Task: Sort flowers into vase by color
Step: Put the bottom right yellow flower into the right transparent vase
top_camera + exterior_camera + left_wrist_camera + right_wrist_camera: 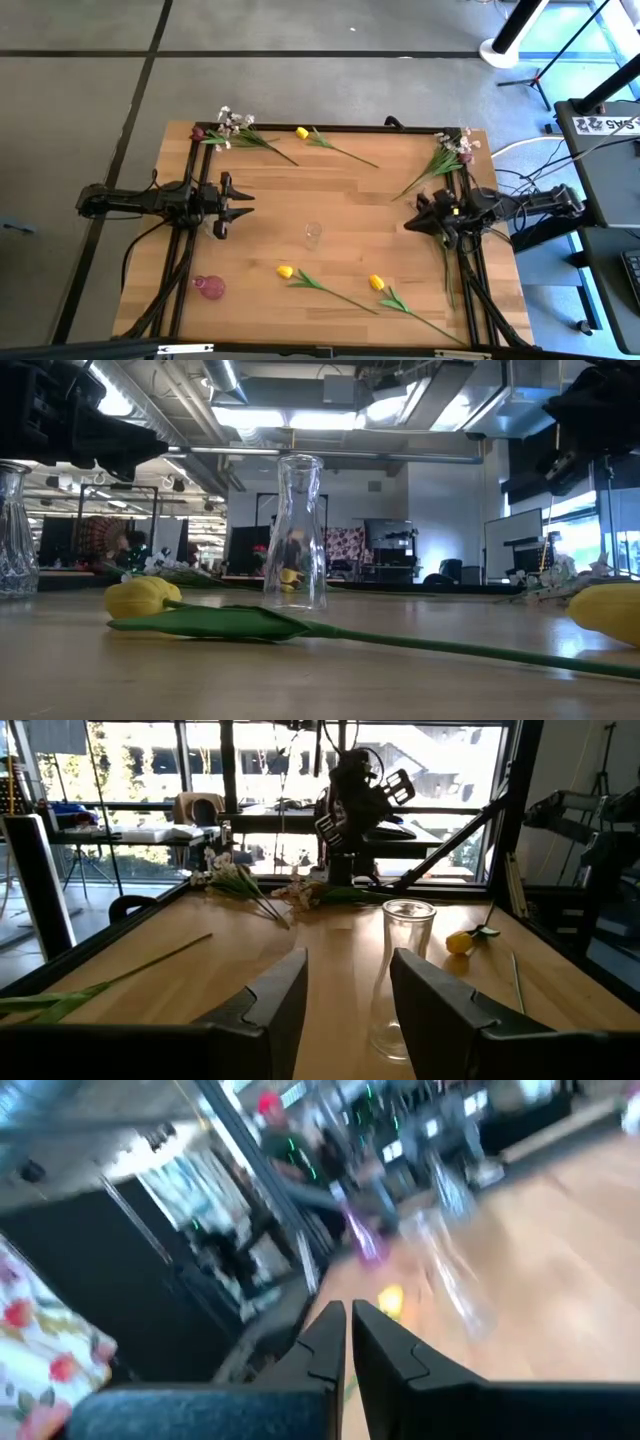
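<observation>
Left hand (240, 203) hovers spread and empty at the tabletop's (350, 200) left; right hand (412, 222) pressed together, holding nothing. Clear vase (313, 235) at centre stands empty. Flowers, e.g. yellow tulip (286, 271), all lie scattered. Sorting apparently not started.

The right wrist view is smeared throughout — a clear glass vase (455, 1270) and a yellow tulip head (390, 1300) show only as streaks, and whatever lies past them cannot be told. In the low view, the yellow tulip head at the right (610, 610) is cut by the picture's edge, as is the ribbed clear glass vase at the left (15, 535). From above, the single blossoms on the white-pink sprays (235, 127) are too small to count — the small pink vase (210, 288) likewise lacks detail.
</observation>
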